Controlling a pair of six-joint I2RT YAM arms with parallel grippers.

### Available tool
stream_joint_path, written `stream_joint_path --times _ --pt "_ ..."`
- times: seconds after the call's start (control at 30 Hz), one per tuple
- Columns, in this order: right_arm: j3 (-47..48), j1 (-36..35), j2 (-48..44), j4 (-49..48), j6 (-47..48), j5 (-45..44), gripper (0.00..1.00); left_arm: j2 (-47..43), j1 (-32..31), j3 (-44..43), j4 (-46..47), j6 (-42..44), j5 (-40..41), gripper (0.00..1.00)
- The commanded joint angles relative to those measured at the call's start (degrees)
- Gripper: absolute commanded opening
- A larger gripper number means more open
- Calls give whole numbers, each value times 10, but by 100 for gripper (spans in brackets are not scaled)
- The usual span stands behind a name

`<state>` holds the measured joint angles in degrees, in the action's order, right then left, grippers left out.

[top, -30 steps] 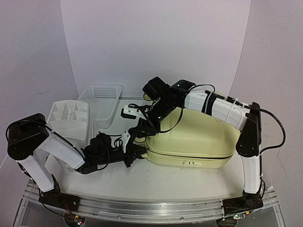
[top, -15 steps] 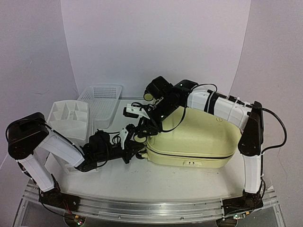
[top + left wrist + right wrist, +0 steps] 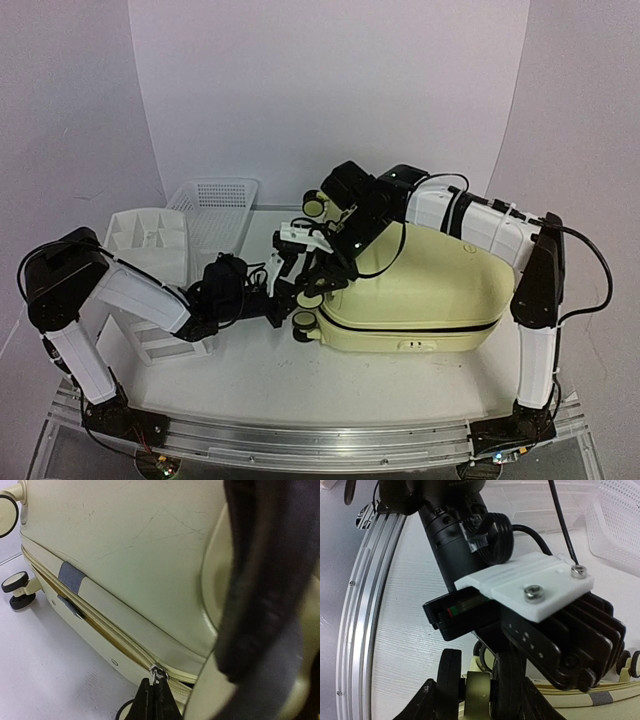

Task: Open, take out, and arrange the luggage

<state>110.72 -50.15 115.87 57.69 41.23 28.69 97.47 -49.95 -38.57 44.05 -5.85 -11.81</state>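
From where I stand, the luggage lies flat on its side on the table, right of centre, with its wheeled end turned toward the white mesh basket and the white drawer unit.

The left gripper reaches in low from the left to the near corner of that end. In its wrist view the left gripper has its two black fingers pressed together, with no gap between them. Their tips pinch the small metal zipper pull where the zipper seam runs down to them. A dark blurred mass fills the right of that view, and I cannot tell what it is.

The right arm arches over the shell, and the right gripper comes down at the same end. In its own camera the right gripper has its fingers spread wide, one on either side of a pale caster with black wheels. Whether they actually clamp it, I cannot tell.
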Motion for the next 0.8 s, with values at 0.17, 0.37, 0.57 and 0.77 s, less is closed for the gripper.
stream_joint_path --times 0.17,0.37,0.57,0.77 --pt "-74 2 -63 136 -14 167 0 19 48 -112 -56 0 169 0" --pt "-158 1 -118 131 -13 147 0 48 48 -185 -118 -8 208 0" --pt "-222 2 -185 110 -28 132 0 85 52 -233 -127 -2 215 0" --pt "-284 20 -241 87 -39 126 0 119 86 -277 -146 -6 175 0"
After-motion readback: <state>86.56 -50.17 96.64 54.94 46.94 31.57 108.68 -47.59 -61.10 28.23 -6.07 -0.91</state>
